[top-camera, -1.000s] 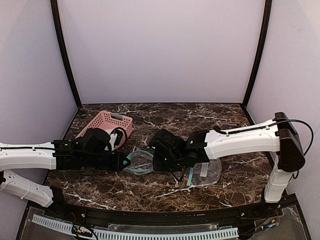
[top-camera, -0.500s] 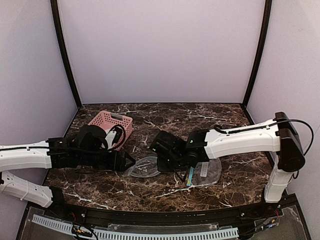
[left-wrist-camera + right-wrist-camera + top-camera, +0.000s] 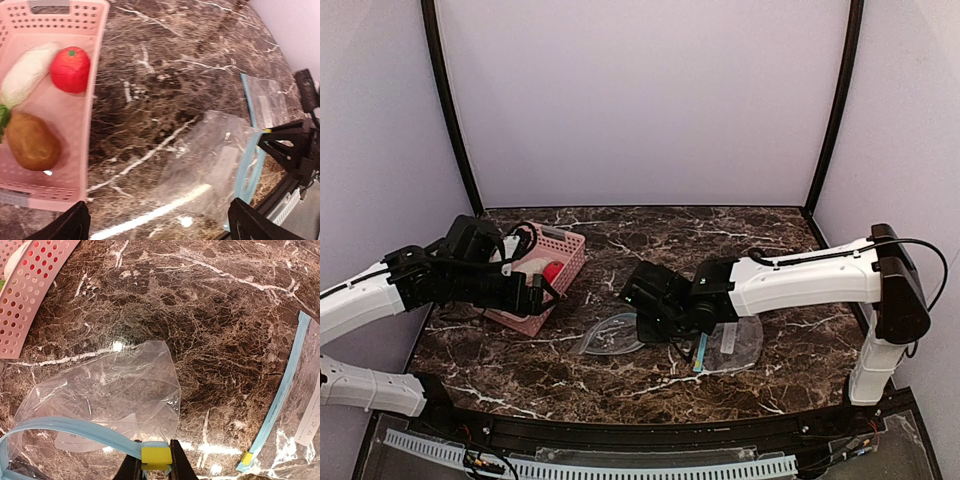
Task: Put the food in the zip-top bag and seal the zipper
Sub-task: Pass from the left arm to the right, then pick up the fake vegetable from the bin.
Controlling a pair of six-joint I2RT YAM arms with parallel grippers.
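The left end effector (image 3: 159,225) hangs wide open and empty over the left side of the counter (image 3: 165,65), just beside the pink basket (image 3: 97,60). The right end effector (image 3: 156,464) is pinched narrow on the zip-top bag (image 3: 115,385), gripping its blue zipper strip (image 3: 75,427) at the yellow slider (image 3: 156,455) near the middle of the counter. The bag's mouth looks partly lifted, and nothing shows inside it.

All the food is in the basket by the back-left corner: the red ball (image 3: 70,70), whitish piece (image 3: 25,72), brown bun (image 3: 31,141) and green sprig (image 3: 4,117). By my reading the task has barely begun. Every piece is yet to be moved and the zipper yet to be sealed. A second bag (image 3: 300,405) lies flat toward the right.
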